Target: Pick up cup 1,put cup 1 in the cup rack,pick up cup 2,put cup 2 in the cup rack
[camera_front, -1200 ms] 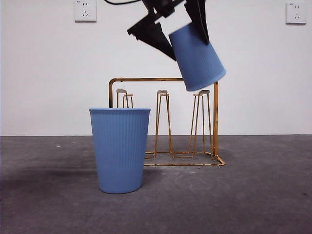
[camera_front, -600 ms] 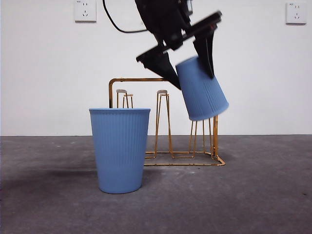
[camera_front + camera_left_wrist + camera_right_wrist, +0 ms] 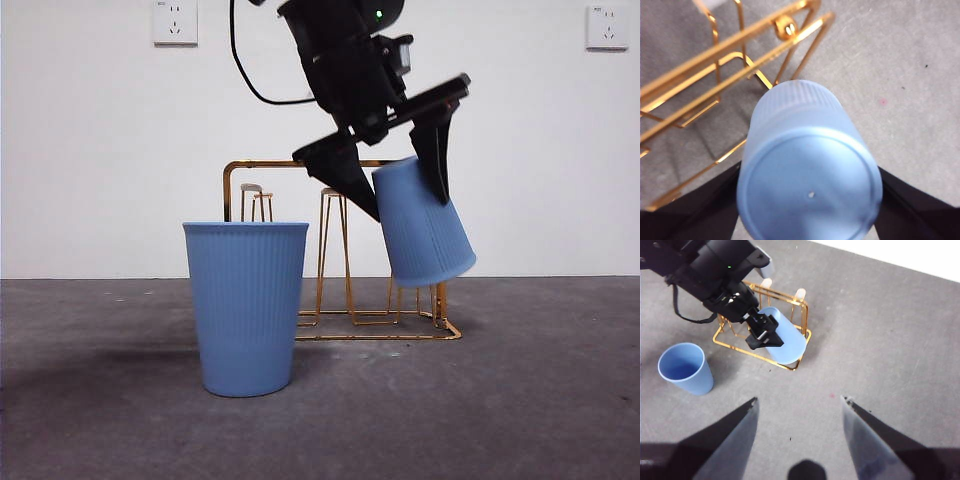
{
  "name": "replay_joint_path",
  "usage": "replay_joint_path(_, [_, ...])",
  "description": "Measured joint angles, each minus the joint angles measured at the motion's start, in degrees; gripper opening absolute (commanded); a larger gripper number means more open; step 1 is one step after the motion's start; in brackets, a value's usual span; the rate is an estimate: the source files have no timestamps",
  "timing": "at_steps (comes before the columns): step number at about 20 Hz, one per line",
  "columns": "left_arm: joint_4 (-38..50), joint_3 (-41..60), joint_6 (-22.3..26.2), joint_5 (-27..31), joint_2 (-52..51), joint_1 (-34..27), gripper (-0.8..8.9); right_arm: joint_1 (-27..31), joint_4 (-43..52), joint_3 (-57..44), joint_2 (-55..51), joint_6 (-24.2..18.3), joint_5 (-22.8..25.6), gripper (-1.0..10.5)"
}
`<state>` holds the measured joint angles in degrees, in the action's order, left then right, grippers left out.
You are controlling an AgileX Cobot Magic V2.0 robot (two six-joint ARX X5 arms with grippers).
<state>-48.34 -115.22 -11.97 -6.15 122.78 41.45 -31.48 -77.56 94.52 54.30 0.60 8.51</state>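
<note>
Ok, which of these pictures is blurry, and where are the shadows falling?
Left wrist view: the held cup fills the frame, soft and washed out, with the cup rack sharper behind. Front view: crisp, with a faint shadow on the table beside the standing cup. Right wrist view: sharp, its own jaws dark at the bottom.

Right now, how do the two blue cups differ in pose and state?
The held cup is upside down and tilted, mouth facing down at the cup rack; the standing cup sits upright on the table, mouth up. The held cup is clamped by the left gripper above the table; the standing cup is free, away from both grippers. Both are blue with ribbed walls and look like the same kind.
</note>
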Motion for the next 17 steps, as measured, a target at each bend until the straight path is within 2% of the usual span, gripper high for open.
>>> replay_joint_path(9, [0.57,-0.37,0.22,2.54,2.23,0.35,0.14,0.0,0.02,-0.59,-0.02,-0.46,-1.01,2.8])
replay_joint_path(10, [0.57,-0.39,0.2,2.43,2.23,0.35,0.86,0.0,0.02,-0.59,-0.02,-0.48,-1.01,2.8])
replay_joint_path(12, [0.59,-0.39,0.2,0.81,2.23,0.35,3.3,0.0,0.02,-0.59,-0.02,-0.61,-1.01,2.8])
replay_joint_path(13, [0.61,-0.39,0.2,0.52,2.23,0.33,4.13,0.0,0.02,-0.59,0.0,-0.63,-1.01,2.8])
replay_joint_path(17, [-0.02,-0.55,0.17,-0.66,2.23,0.28,4.41,0.0,0.02,-0.59,-0.02,-0.63,-1.01,2.8])
